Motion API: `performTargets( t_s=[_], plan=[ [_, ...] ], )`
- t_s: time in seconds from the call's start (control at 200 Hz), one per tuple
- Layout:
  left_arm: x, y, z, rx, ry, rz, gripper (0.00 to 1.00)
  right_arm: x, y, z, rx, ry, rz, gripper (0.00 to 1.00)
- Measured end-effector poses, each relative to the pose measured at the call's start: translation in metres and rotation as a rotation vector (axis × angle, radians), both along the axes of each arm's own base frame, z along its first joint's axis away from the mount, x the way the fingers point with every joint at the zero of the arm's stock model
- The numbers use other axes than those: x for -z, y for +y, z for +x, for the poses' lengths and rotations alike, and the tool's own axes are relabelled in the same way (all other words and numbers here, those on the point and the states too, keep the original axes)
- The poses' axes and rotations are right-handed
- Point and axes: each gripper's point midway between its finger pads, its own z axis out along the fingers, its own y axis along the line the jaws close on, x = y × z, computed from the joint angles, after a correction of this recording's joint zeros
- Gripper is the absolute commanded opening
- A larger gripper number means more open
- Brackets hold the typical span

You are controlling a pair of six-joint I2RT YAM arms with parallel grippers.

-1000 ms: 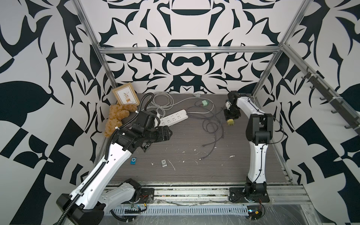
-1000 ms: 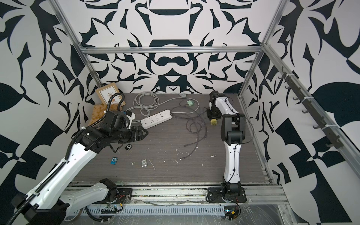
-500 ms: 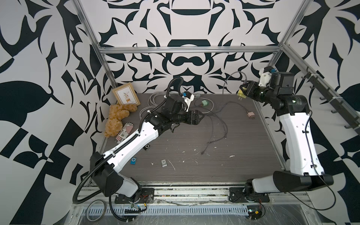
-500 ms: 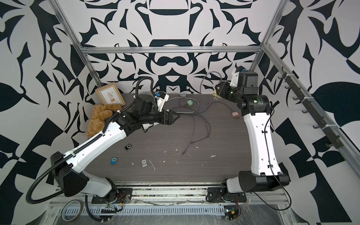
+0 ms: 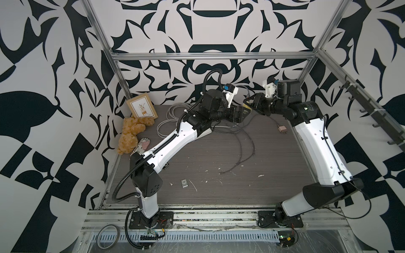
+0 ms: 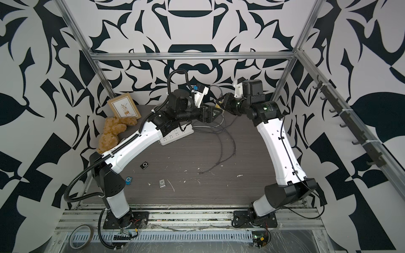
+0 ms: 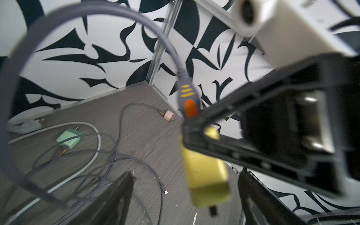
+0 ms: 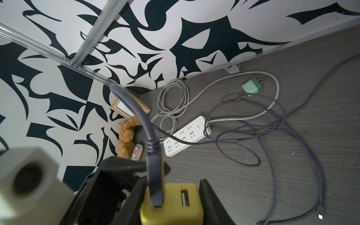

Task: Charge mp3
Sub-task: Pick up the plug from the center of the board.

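Mp3 players lie on the front-left part of the dark wood-grain table (image 5: pixel 252 192). The silver mp3 player (image 5: pixel 184 183) shows in both top views. The black mp3 player (image 6: pixel 144 165) and blue mp3 player (image 6: pixel 128 180) show clearly in a top view, where the left arm does not cover them. Black-and-white patterned walls and an aluminium frame close in the table's sides and rear. The front and centre are open, with only white flecks and dark leads trailing in from the rear.

The rear is crowded: a power strip (image 6: pixel 175 135), a light grey cord coil (image 8: pixel 171 93), loose dark leads, a green adapter (image 8: pixel 252 87), and a pink adapter (image 5: pixel 281 128) near the right edge. A teddy bear (image 5: pixel 131 133) and framed card (image 5: pixel 142 108) fill the rear-left corner.

Above the rear, the right gripper (image 8: pixel 171 187) is clamped on a yellow charger (image 8: pixel 175 214) with a grey cable (image 8: pixel 136 111) plugged in. The left gripper (image 7: pixel 185 175) faces the charger with its jaws apart; whether it touches cannot be told.
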Motion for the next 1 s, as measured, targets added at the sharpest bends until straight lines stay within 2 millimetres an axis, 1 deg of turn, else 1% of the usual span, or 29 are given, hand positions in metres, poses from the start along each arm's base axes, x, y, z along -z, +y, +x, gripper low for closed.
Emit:
performTargets(
  t_s=[0.055, 0.14, 0.27, 0.34, 0.46, 0.48, 0.54, 0.605, 0.66, 0.705, 0.785, 0.85, 0.915, 0.965, 1.0],
  plan=[
    [0.001, 0.003, 0.005, -0.009, 0.019, 0.008, 0.86, -0.005, 0.0, 0.001, 0.001, -0.016, 0.005, 0.08],
    [0.001, 0.007, 0.007, -0.022, 0.036, 0.021, 0.86, -0.011, 0.0, -0.001, 0.0, -0.024, 0.009, 0.07],
    [0.0, 0.015, 0.014, -0.035, 0.037, 0.021, 0.88, -0.028, 0.0, -0.004, 0.0, -0.06, 0.03, 0.07],
    [0.009, 0.021, 0.027, -0.069, 0.046, 0.044, 0.88, -0.041, -0.001, -0.009, -0.002, -0.084, 0.053, 0.07],
    [0.029, 0.031, 0.064, -0.164, 0.073, 0.1, 0.86, -0.07, 0.001, -0.028, -0.03, -0.137, 0.102, 0.07],
    [0.035, 0.032, 0.07, -0.175, 0.081, 0.11, 0.86, -0.076, 0.0, -0.031, -0.034, -0.148, 0.108, 0.07],
    [0.05, 0.034, 0.079, -0.19, 0.102, 0.129, 0.86, -0.089, 0.001, -0.04, -0.047, -0.179, 0.124, 0.07],
    [0.06, 0.036, 0.084, -0.19, 0.123, 0.133, 0.86, -0.101, 0.001, -0.049, -0.058, -0.207, 0.137, 0.06],
    [0.064, 0.033, 0.082, -0.168, 0.136, 0.124, 0.86, -0.107, 0.0, -0.054, -0.064, -0.221, 0.144, 0.07],
    [0.063, 0.029, 0.08, -0.145, 0.136, 0.105, 0.86, -0.108, 0.0, -0.056, -0.067, -0.224, 0.146, 0.07],
    [0.07, 0.024, 0.07, -0.1, 0.142, 0.079, 0.89, -0.107, 0.0, -0.057, -0.068, -0.223, 0.145, 0.07],
    [0.081, 0.027, 0.057, -0.075, 0.16, 0.067, 0.92, -0.103, 0.001, -0.054, -0.068, -0.209, 0.141, 0.07],
    [0.089, 0.032, 0.042, -0.054, 0.166, 0.054, 0.92, -0.098, 0.002, -0.05, -0.069, -0.193, 0.136, 0.07],
    [0.09, 0.036, 0.033, -0.04, 0.17, 0.044, 0.92, -0.094, 0.003, -0.046, -0.07, -0.184, 0.134, 0.07],
    [0.086, 0.038, 0.027, -0.028, 0.167, 0.034, 0.91, -0.092, 0.004, -0.043, -0.072, -0.176, 0.132, 0.07]
  ],
)
